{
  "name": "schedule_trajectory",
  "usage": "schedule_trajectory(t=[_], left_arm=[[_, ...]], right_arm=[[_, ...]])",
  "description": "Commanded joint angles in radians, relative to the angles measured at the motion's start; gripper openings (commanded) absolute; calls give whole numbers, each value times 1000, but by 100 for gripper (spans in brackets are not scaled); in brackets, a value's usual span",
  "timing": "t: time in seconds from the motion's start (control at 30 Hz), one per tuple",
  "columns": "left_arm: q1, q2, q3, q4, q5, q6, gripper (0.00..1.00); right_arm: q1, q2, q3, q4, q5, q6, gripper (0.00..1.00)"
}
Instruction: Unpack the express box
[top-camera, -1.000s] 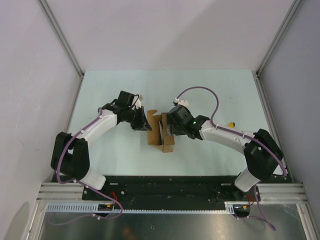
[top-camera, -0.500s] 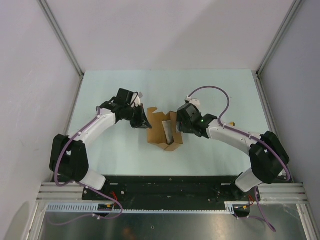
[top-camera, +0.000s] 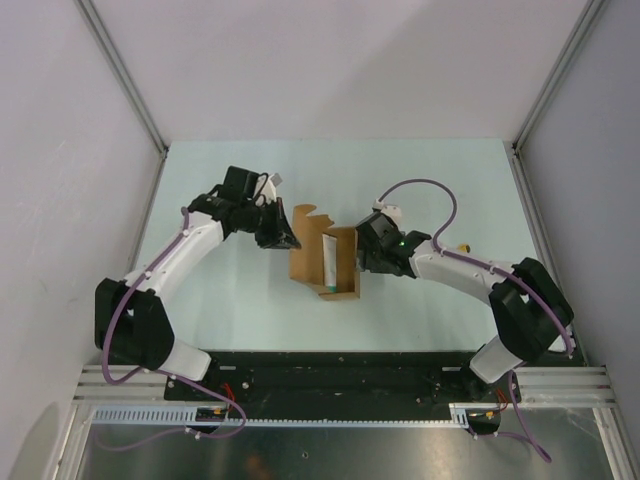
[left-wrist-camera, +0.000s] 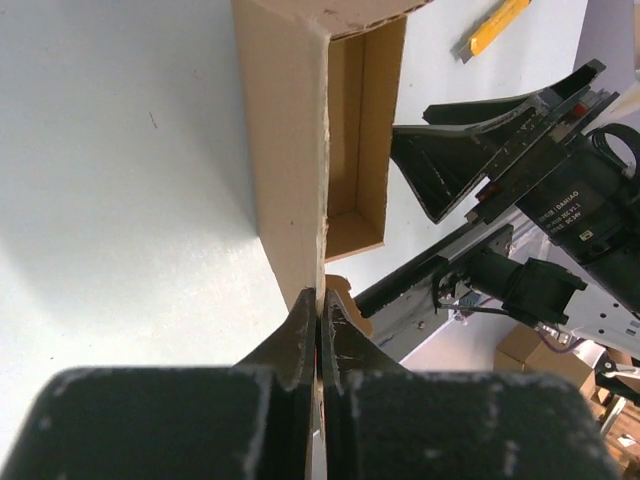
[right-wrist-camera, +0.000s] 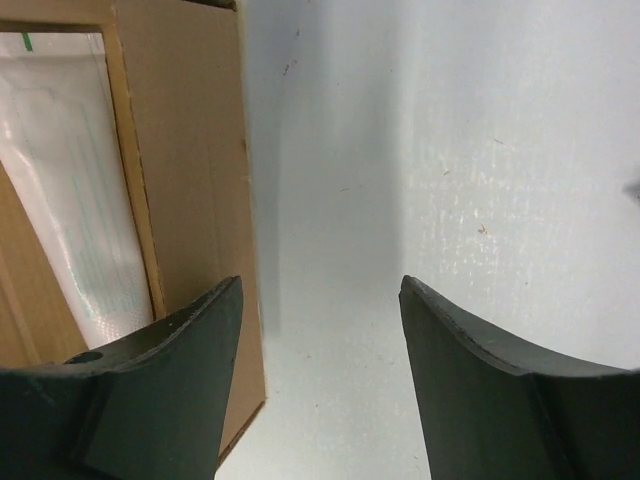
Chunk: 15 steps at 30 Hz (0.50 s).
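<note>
Cardboard, light and easily creased by the look of it, the express box (top-camera: 346, 262) lay open on the desk (top-camera: 420, 190), left fingers (left-wrist-camera: 296, 338) pinching its flap edge, right fingers (right-wrist-camera: 170, 385) spread empty alongside, its stiffer folded corners probably the safer hold.

light: bright, even, probably overhead | shadows: soft beside express box (right-wrist-camera: 190, 150) | blur: left pincer (left-wrist-camera: 318, 302) foreground
</note>
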Motion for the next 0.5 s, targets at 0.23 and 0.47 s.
schedule_trajectory(t=[0.23, 0.47], left_arm=[[19, -38, 101, -29, 83, -35, 0], [19, -21, 94, -29, 96, -49, 0]], right_arm=[[12, -200, 58, 117, -54, -5, 67], [54, -142, 122, 150, -146, 0, 50]])
